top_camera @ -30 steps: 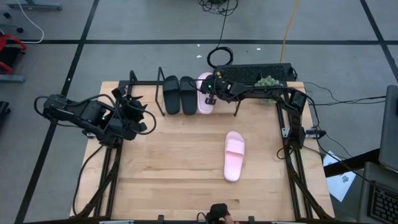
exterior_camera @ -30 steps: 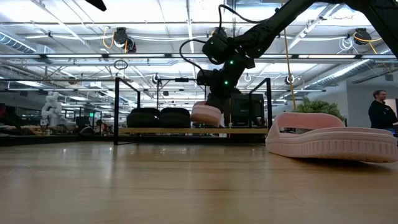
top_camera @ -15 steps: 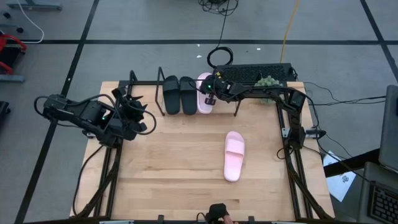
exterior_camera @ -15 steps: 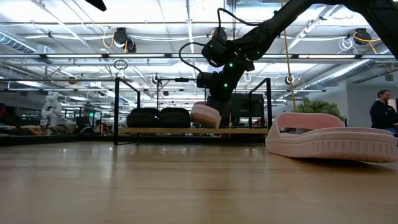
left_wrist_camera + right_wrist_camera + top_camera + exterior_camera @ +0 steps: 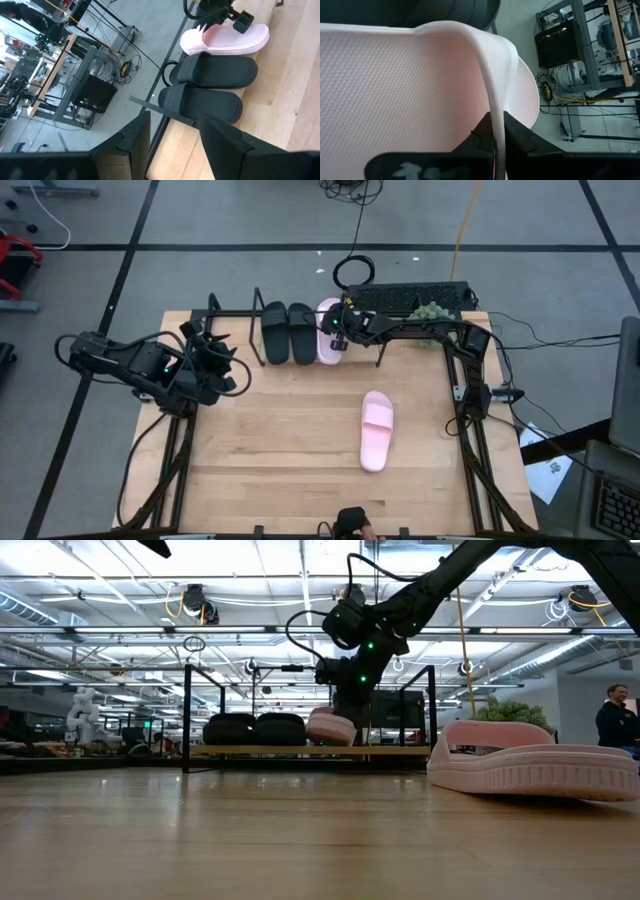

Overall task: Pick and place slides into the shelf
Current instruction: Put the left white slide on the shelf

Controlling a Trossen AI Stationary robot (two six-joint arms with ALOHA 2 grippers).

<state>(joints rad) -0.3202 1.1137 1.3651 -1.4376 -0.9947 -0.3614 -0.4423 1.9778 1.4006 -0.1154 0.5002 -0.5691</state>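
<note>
- Right gripper is at the shelf, fingers closed on the strap edge of a pink slide; the right wrist view shows the strap pinched between both fingers.
- Change from one second ago: in the low view the held pink slide has shifted slightly toward the shelf interior and sits a little lower over the shelf board. Whether it touches the board cannot be told.
- The held slide is just beside the two black slides, which stand side by side on the shelf, unchanged.
- Second pink slide lies flat on the wooden tabletop, well apart from the shelf, unmoved.
- Left gripper waits over the table's left side, fingers apart and holding nothing, position unchanged.
</note>
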